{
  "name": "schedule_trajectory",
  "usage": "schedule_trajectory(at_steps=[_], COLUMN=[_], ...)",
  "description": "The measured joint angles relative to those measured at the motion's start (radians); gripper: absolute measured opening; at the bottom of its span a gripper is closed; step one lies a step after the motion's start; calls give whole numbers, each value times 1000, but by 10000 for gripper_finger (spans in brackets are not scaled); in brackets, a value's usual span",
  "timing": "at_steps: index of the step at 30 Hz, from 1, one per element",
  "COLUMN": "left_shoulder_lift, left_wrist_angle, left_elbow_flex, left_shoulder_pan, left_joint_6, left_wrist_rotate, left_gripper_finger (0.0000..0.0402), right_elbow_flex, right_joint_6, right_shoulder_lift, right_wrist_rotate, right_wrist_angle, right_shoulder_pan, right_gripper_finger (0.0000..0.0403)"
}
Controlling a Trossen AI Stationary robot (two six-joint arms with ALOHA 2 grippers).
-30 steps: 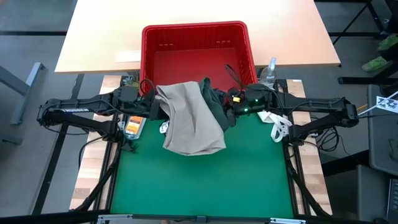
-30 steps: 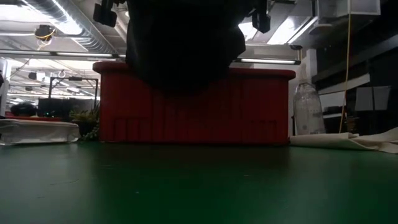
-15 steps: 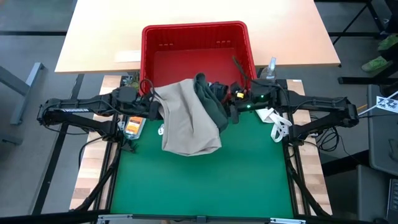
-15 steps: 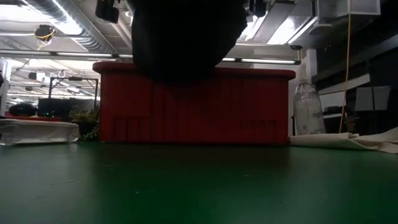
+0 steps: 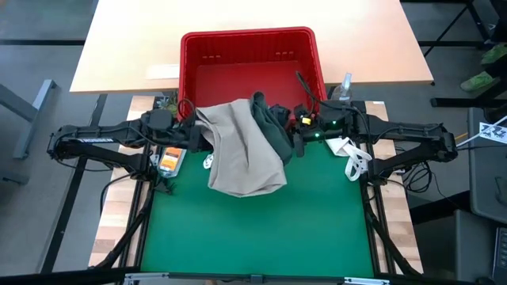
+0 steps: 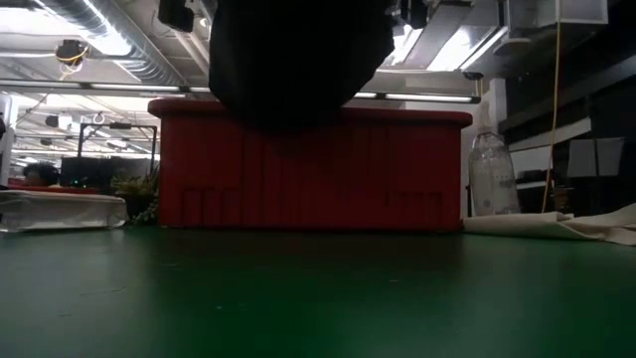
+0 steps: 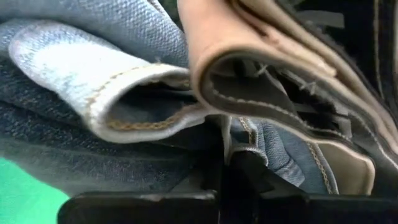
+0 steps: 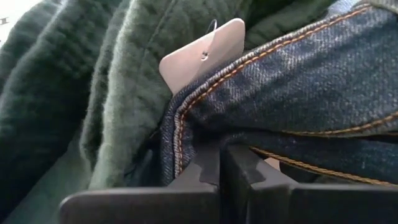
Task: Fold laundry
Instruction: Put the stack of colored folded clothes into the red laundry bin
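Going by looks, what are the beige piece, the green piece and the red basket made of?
Beige khaki piece: seemingly smooth woven cotton twill, matte, with stitched hems. Dark olive green piece: soft, fuzzy ribbed knit or fleece, judging by its napped surface. Red basket: rigid moulded plastic, slightly glossy, with slotted walls. Dark denim with orange contrast stitching also hangs in the bundle.

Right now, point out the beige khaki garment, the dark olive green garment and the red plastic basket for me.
beige khaki garment (image 5: 242, 154), high view, middle of its hanging fabric.
dark olive green garment (image 5: 273, 134), high view, its bunched fold beside the khaki.
red plastic basket (image 5: 245, 38), high view, its far rim.
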Motion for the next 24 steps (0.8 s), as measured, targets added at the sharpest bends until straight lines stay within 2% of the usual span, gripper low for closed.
schedule_trajectory(at_steps=[24], left_shoulder_lift=[-3], left_wrist_angle=[145], left_elbow_flex=[0], left_shoulder_pan=[0], left_joint_6=[0], left_wrist_rotate=[-24], left_gripper_finger=[5], right_elbow_flex=[-2], right_joint_6=[-4], right_shoulder_lift=[1], right_wrist_rotate=[-18], right_wrist_angle=[115], right_shoulder_pan=[-21], right_gripper_finger=[1])
